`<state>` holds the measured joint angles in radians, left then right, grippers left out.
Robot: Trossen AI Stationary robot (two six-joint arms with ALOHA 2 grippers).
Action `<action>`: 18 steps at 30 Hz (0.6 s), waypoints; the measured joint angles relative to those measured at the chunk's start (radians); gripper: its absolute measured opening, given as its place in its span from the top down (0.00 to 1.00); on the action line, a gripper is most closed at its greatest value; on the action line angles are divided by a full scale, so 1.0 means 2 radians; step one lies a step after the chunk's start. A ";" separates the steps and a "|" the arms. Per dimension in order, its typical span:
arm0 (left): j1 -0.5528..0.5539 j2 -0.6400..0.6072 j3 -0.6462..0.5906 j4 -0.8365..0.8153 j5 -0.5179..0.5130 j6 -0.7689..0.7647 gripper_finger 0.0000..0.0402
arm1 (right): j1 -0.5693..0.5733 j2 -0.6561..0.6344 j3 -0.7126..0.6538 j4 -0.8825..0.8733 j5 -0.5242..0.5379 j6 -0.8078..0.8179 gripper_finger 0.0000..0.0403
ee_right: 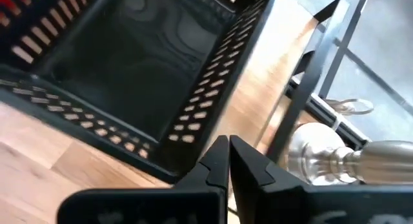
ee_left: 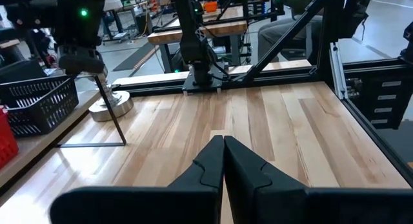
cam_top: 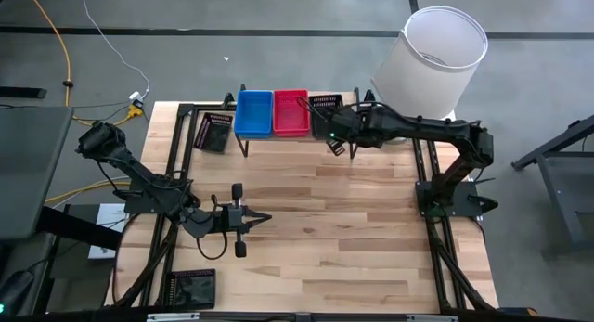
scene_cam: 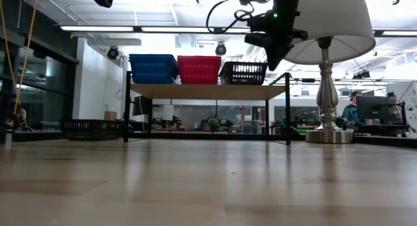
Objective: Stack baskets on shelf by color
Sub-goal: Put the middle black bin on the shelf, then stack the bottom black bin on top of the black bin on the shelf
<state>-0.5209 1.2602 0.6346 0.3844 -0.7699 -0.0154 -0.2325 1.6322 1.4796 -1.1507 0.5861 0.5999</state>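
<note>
On the shelf [scene_cam: 202, 90] at the table's far edge, a blue basket [cam_top: 253, 113], a red basket [cam_top: 290, 113] and a black basket [cam_top: 325, 107] stand side by side on their bases. My right gripper [cam_top: 336, 146] is shut and empty. It points down just above the black basket's right near corner [ee_right: 193, 130], and in the low view [scene_cam: 273, 56] it hangs beside that basket [scene_cam: 243, 73]. My left gripper [cam_top: 263, 218] is shut and empty, high over the table's near left part. It also shows in its own wrist view [ee_left: 224, 153].
A second black basket [cam_top: 215, 132] lies on the table left of the shelf, and a third [cam_top: 193, 288] lies at the near left corner. A lamp with a white shade [cam_top: 444, 48] stands right of the shelf, its metal base [scene_cam: 329, 135] on the table.
</note>
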 joint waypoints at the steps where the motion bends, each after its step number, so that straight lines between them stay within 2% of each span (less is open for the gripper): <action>1: 0.000 0.000 0.000 0.000 0.000 0.000 1.00 | 0.000 -0.003 0.000 -0.004 0.002 -0.003 1.00; 5: -0.004 0.000 0.000 -0.009 -0.002 0.001 1.00 | 0.002 -0.032 0.000 -0.031 0.014 -0.011 1.00; 9: -0.018 -0.002 0.000 -0.024 -0.010 0.031 1.00 | 0.018 -0.087 -0.022 -0.036 0.021 -0.025 1.00; 14: -0.026 -0.003 0.020 -0.074 -0.005 0.057 1.00 | 0.056 -0.201 -0.126 0.015 0.018 -0.023 1.00; 16: -0.020 -0.011 0.034 -0.134 0.020 0.038 1.00 | 0.077 -0.255 -0.182 0.053 0.013 -0.015 1.00; 18: -0.008 -0.018 0.055 -0.201 0.074 -0.004 1.00 | 0.100 -0.307 -0.237 0.095 0.001 -0.005 1.00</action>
<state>-0.5367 1.2233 0.7441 -0.0178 -0.6212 -0.0230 -0.0320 1.0188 1.0057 -0.9604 0.5874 0.5901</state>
